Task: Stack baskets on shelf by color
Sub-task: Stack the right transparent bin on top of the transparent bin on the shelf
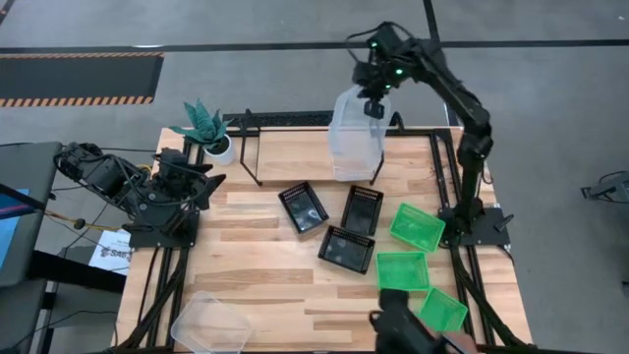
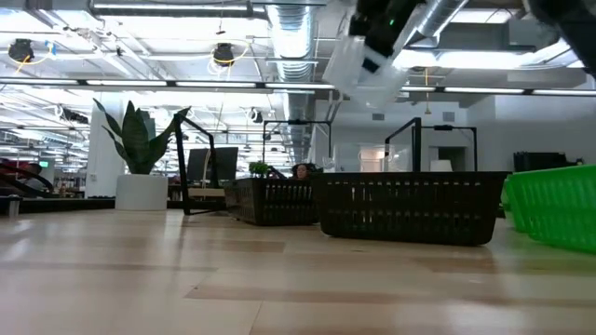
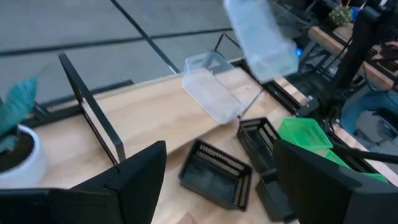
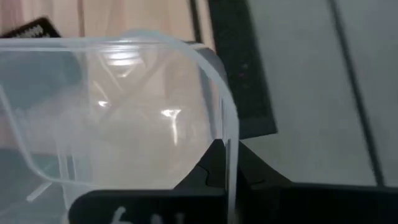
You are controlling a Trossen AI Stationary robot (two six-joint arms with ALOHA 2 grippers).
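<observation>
My right gripper (image 1: 373, 106) is over the table's far side, shut on a clear basket (image 1: 352, 126) that hangs in the air (image 2: 365, 67). Below it a second clear basket (image 1: 354, 165) lies on the light board of the shelf (image 1: 285, 147), which has a black frame. A third clear basket (image 1: 209, 323) sits at the near left corner. Three black baskets (image 1: 346, 248) lie mid-table and three green ones (image 1: 403, 270) at the right. My left gripper (image 1: 204, 187) waits open at the left edge, holding nothing. My right gripper holds the clear basket by the rim of one wall (image 4: 227, 155), near a rounded corner. The thin wall passes between the two fingers, one inside the basket and one outside. The fingers slant down from above. The basket is lifted clear and tilted, hanging below the gripper.
A white pot with a green plant (image 1: 211, 138) stands at the far left beside the shelf's frame. A dark object (image 1: 403, 329) sits at the near edge by the green baskets. Bare wood (image 1: 256, 275) lies between the black baskets and the near-left clear basket.
</observation>
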